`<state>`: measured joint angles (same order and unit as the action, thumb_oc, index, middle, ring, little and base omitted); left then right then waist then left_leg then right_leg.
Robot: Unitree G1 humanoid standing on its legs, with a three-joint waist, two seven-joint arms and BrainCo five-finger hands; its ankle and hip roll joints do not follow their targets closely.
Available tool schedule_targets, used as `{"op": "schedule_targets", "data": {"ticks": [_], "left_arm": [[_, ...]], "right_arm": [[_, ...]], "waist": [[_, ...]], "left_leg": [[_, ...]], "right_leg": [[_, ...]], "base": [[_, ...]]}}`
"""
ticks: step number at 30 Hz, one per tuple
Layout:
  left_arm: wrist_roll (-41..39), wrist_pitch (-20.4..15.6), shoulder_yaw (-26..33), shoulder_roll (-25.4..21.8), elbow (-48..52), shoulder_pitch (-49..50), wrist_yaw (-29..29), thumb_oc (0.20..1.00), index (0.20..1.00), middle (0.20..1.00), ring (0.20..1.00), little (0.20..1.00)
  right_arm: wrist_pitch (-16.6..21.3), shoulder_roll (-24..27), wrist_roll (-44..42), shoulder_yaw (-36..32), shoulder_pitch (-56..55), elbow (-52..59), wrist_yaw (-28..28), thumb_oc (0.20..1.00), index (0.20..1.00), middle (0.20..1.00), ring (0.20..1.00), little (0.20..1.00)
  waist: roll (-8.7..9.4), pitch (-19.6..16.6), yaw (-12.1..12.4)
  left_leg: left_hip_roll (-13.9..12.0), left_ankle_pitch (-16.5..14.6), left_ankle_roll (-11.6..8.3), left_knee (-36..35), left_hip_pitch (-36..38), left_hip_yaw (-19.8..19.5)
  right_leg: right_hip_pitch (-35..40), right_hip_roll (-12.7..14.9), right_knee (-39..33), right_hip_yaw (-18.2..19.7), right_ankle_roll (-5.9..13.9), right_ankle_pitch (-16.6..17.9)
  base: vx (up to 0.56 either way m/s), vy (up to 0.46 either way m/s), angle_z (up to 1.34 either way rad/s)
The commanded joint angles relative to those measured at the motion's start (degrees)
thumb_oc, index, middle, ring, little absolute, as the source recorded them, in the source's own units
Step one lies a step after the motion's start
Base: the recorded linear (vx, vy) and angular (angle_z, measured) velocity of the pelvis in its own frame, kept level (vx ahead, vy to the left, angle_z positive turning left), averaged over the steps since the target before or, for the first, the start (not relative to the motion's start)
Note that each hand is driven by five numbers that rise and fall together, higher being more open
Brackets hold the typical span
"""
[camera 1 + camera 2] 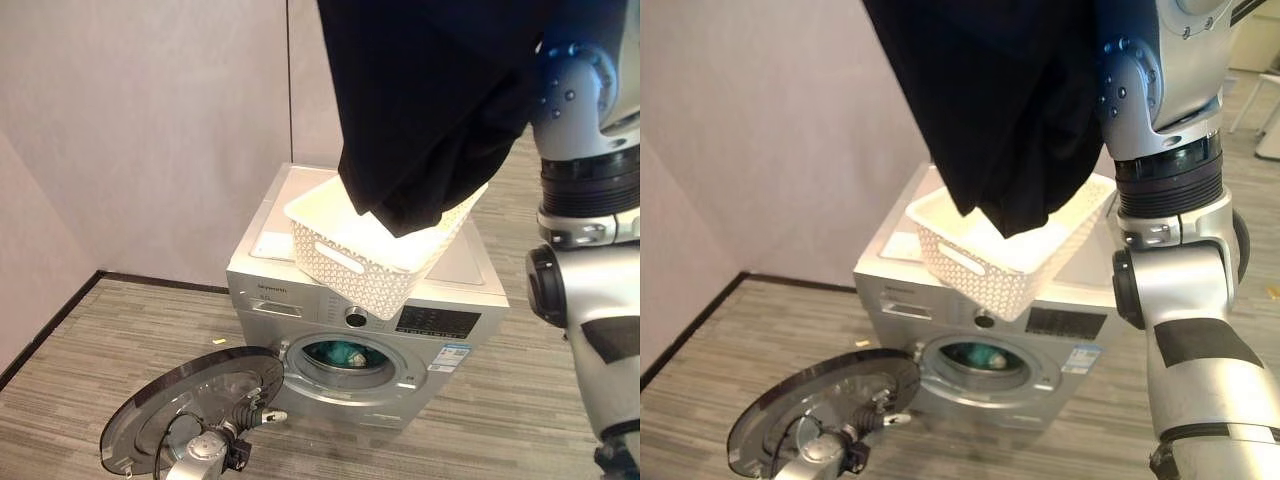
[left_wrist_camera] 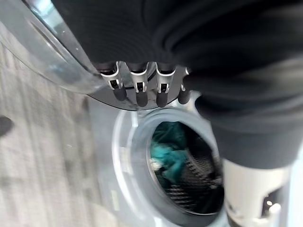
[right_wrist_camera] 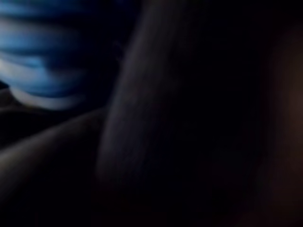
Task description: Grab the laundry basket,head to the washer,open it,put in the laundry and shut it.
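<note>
A black garment (image 1: 430,110) hangs from above, its lower end dangling above the white lattice laundry basket (image 1: 350,265). The basket stands on top of the silver washer (image 1: 465,285). My right arm (image 1: 1170,200) rises beside the garment, and its hand is hidden in the cloth; dark fabric (image 3: 189,118) fills the right wrist view. The washer's round door (image 1: 170,410) hangs wide open to the left. Teal laundry (image 2: 173,151) lies inside the drum (image 1: 340,353). My left hand (image 2: 137,85) moves with straight fingers at the door's edge (image 1: 252,410), holding nothing.
The washer stands against a pale wall (image 1: 150,120) in a corner with a dark skirting board. Grey wood-look floor (image 1: 100,340) lies open to the left and in front of the washer.
</note>
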<state>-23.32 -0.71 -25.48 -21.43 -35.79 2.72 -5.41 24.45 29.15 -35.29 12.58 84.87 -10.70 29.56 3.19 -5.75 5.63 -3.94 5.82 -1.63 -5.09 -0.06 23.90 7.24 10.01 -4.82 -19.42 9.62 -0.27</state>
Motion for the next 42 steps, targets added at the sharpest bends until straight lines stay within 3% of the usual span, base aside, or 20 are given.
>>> {"op": "schedule_targets", "data": {"ticks": [1, 6, 10, 11, 16, 25, 31, 34, 41, 42], "left_arm": [[-7.3, -2.6, -0.1, -6.2, 11.6, 0.2, -2.6, 1.0, 1.0, 1.0, 1.0, 1.0], [-16.5, -1.8, 2.8, -10.3, 22.0, 4.0, -3.7, 1.0, 1.0, 1.0, 1.0, 1.0], [-18.4, -2.1, 4.4, -11.6, 25.9, 5.2, -3.2, 1.0, 1.0, 1.0, 1.0, 1.0], [-21.3, -2.6, 6.9, -12.4, 30.1, 6.0, -3.3, 1.0, 1.0, 1.0, 1.0, 1.0], [-23.2, -3.9, 10.4, -12.2, 34.3, 5.8, -3.8, 1.0, 1.0, 1.0, 1.0, 1.0], [-28.1, -7.2, 14.9, -11.3, 42.2, 4.2, -5.4, 1.0, 1.0, 1.0, 1.0, 1.0], [-26.0, -11.2, 18.3, -11.1, 45.0, 0.0, -3.8, 1.0, 1.0, 1.0, 1.0, 1.0], [-23.6, -14.0, 22.5, -13.6, 44.6, -4.9, -2.0, 1.0, 1.0, 1.0, 1.0, 1.0], [-22.7, -14.8, 23.0, -17.3, 48.4, -9.1, -2.1, 1.0, 1.0, 1.0, 1.0, 1.0], [-22.1, -14.6, 22.1, -19.4, 50.4, -10.8, -2.5, 1.0, 1.0, 1.0, 1.0, 1.0]], "right_arm": [[-1.1, 4.4, -2.6, 3.1, 6.9, -5.0, -2.5, 0.2, 0.2, 0.2, 0.2, 0.2], [-1.6, 2.7, -6.1, 5.1, 5.0, -4.3, -5.5, 0.2, 0.2, 0.2, 0.2, 0.2], [-1.3, 1.5, -7.0, 4.8, 3.0, -2.2, -6.1, 0.2, 0.2, 0.2, 0.2, 0.2], [-1.3, -0.1, -6.3, 2.9, -1.7, 1.7, -6.5, 0.2, 0.2, 0.2, 0.2, 0.2], [-2.5, -1.4, -4.6, -0.2, -10.7, 5.8, -7.5, 0.2, 0.2, 0.2, 0.2, 0.2], [-3.7, -2.7, -5.5, 0.3, -9.4, -1.5, -9.3, 0.2, 0.2, 0.2, 0.2, 0.2], [-4.1, -2.2, -6.6, 1.2, -7.2, -7.0, -10.5, 0.2, 0.2, 0.2, 0.2, 0.2], [-4.8, -2.6, -7.0, 2.3, -6.9, -8.3, -12.2, 0.2, 0.2, 0.2, 0.2, 0.2], [-5.7, -3.1, -7.1, 3.3, -7.0, -10.0, -13.9, 0.2, 0.2, 0.2, 0.2, 0.2], [-6.2, -2.5, -7.1, 3.8, -6.4, -11.3, -14.3, 0.2, 0.2, 0.2, 0.2, 0.2]], "waist": [[0.95, -0.7, 1.4], [1.16, -0.4, 1.4], [1.22, -0.3, 1.4], [1.06, 0.2, 1.6], [0.95, 0.7, 2.0], [1.21, 0.7, 3.3], [1.49, 0.7, 3.7], [1.44, 0.7, 4.1], [1.36, 0.8, 4.5], [1.28, 1.0, 4.6]], "left_leg": [[0.0, 0.0, -2.7, 0.8, 1.2, -2.9], [-0.2, 0.3, -2.84, 0.7, 1.1, -3.2], [-0.4, 0.4, -2.87, 0.7, 1.2, -3.4], [-0.5, 0.4, -2.83, 0.7, 1.2, -3.6], [-0.5, 0.3, -2.63, 0.8, 1.4, -4.3], [-0.5, 0.8, -2.92, 0.7, 0.8, -5.0], [-0.6, 1.1, -3.3, 0.6, 0.3, -5.5], [-0.7, 1.4, -3.65, 0.5, 0.0, -6.0], [-0.5, 1.2, -3.66, 0.4, 0.0, -6.4], [-0.5, 1.1, -3.67, 0.3, -0.1, -6.6]], "right_leg": [[-1.5, -0.9, 0.7, 0.1, -0.28, 4.9], [-1.6, -1.1, 0.6, 0.2, -0.44, 5.0], [-1.6, -1.2, 0.6, 0.0, -0.55, 4.9], [-1.4, -1.3, 1.0, -0.2, -0.81, 4.5], [-0.9, -1.3, 1.4, -0.9, -1.15, 3.8], [-0.5, -1.0, 0.9, -2.0, -1.29, 3.6], [-0.5, -1.0, 0.5, -2.6, -1.3, 3.9], [-0.5, -0.9, 0.4, -3.0, -1.42, 3.9], [-0.1, -0.8, 0.3, -3.4, -1.4, 3.9], [-0.2, -0.8, 0.3, -3.4, -1.29, 4.0]], "base": [[0.0, 0.0, 0.0], [0.0, 0.0, 0.0], [0.0, 0.0, 0.0], [0.0, 0.0, 0.0], [-0.02, -0.008, 0.12], [-0.01, -0.002, 0.02], [-0.01, -0.006, 0.08], [0.0, -0.001, 0.03], [0.01, 0.008, 0.09], [0.0, 0.0, 0.0]]}}
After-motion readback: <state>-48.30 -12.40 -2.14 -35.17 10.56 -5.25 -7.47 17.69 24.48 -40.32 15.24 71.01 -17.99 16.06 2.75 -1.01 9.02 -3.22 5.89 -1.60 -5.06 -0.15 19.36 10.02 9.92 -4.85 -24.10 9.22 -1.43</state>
